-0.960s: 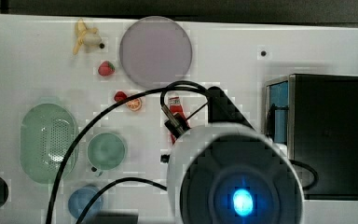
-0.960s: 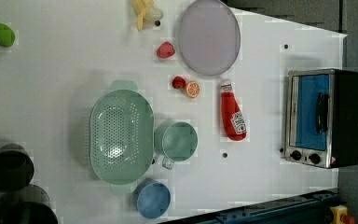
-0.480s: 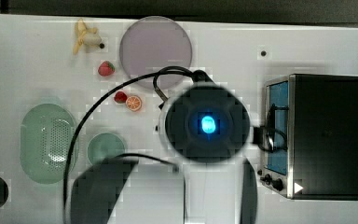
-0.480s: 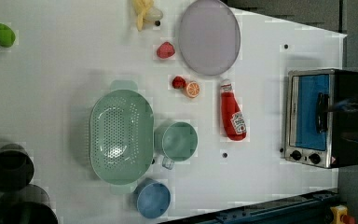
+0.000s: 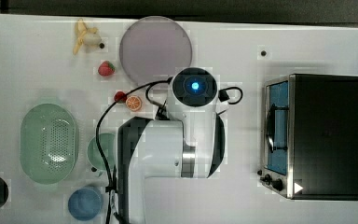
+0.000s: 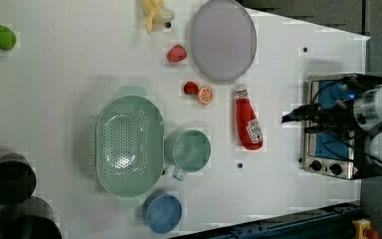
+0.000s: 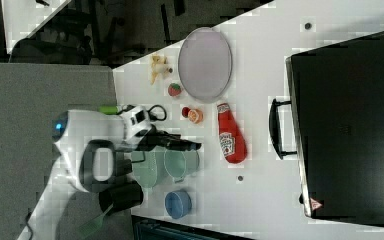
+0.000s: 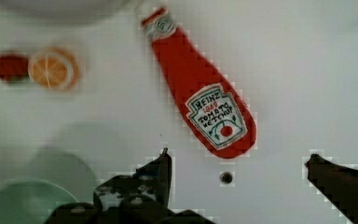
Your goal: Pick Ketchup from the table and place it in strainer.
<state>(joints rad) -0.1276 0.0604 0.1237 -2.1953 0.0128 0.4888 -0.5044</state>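
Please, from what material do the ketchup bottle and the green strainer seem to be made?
The Ketchup bottle looks like smooth plastic: even red body, a soft sheen, a white cap and a printed label, though it could be a toy replica. The strainer also looks like moulded plastic: uniform pale green, matt finish, a thick rounded rim and regular rows of small holes in its bottom.

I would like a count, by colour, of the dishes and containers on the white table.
Pale green: 2, the strainer and a cup.
Blue: 1, a small bowl.
Lilac: 1, a plate.
Red: 1, the Ketchup bottle.
Black: 2, both containers.
Total: 7.
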